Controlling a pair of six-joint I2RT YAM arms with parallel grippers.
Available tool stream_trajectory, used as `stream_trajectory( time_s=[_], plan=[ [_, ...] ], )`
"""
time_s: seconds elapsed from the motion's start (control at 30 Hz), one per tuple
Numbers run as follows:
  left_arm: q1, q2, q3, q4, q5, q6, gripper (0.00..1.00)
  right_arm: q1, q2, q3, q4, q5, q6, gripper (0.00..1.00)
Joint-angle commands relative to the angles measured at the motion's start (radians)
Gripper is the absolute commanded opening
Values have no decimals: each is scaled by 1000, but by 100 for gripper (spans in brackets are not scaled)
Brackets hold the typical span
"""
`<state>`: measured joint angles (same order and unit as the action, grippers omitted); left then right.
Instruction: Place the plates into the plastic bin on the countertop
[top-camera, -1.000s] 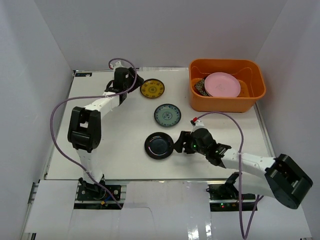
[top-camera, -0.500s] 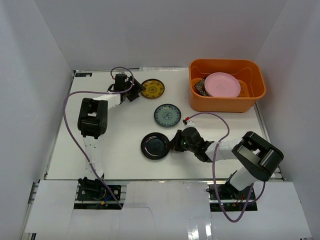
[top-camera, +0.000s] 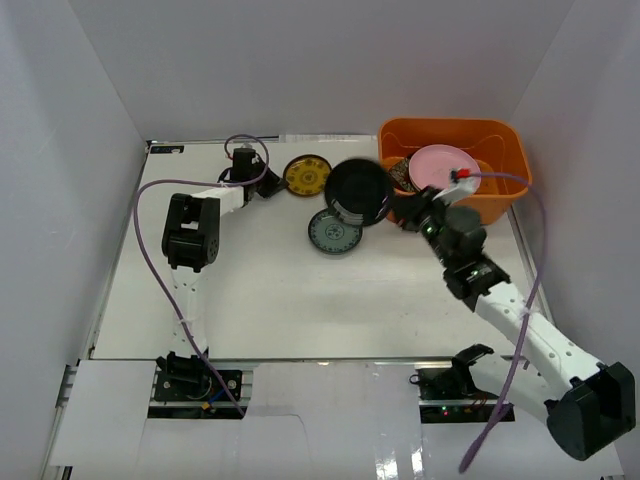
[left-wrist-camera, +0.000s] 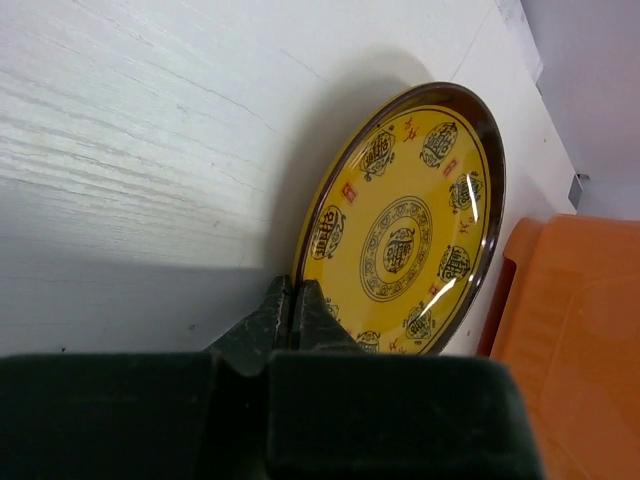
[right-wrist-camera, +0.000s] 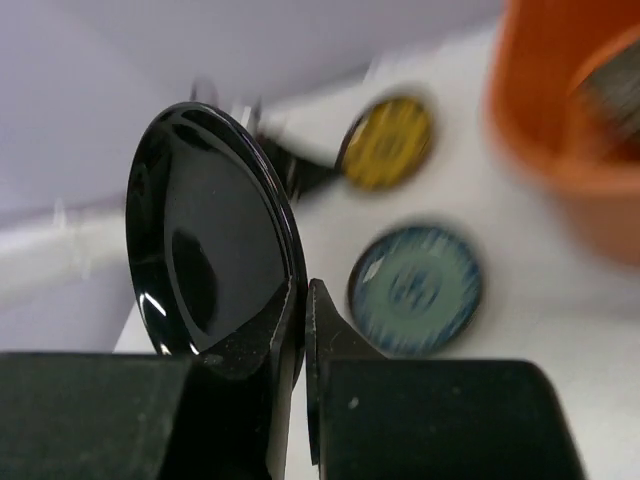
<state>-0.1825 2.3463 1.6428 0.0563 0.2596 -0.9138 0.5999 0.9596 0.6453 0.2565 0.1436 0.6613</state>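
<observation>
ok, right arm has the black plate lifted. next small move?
Probably carry it rightward over the plastic bin's rim before lowering. The right gripper pinches the black plate by its edge, tilted up, left of the bin and above the blue-patterned plate.

Bin (top-camera: 450, 124) rear-R on countertop (top-camera: 260, 290); raised plate (top-camera: 357, 192) just L of it, over centre plate (top-camera: 335, 236); rear plate (top-camera: 306, 175) further L.

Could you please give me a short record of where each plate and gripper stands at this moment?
left gripper: shut on the rim of the yellow plate
right gripper: shut on the black plate, held up beside the bin
blue plate: flat on the counter, not gripped
bin contents: pink plate, partly over a dark patterned plate
plates outside bin: three
</observation>
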Motion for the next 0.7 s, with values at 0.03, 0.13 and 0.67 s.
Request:
stream_trajectory(
  time_s=[0.03,0.13,0.67],
  plan=[
    [21,-66,-46,31,6,7,0,-327,80,225,-83,143,-140,8],
    [25,-160,-125,88,24,-8,0,-435,222,318,-85,215,-156,8],
    [-193,-538,-266,194,-55,38,0,-620,640,556,-137,183,-147,44]
  ],
)
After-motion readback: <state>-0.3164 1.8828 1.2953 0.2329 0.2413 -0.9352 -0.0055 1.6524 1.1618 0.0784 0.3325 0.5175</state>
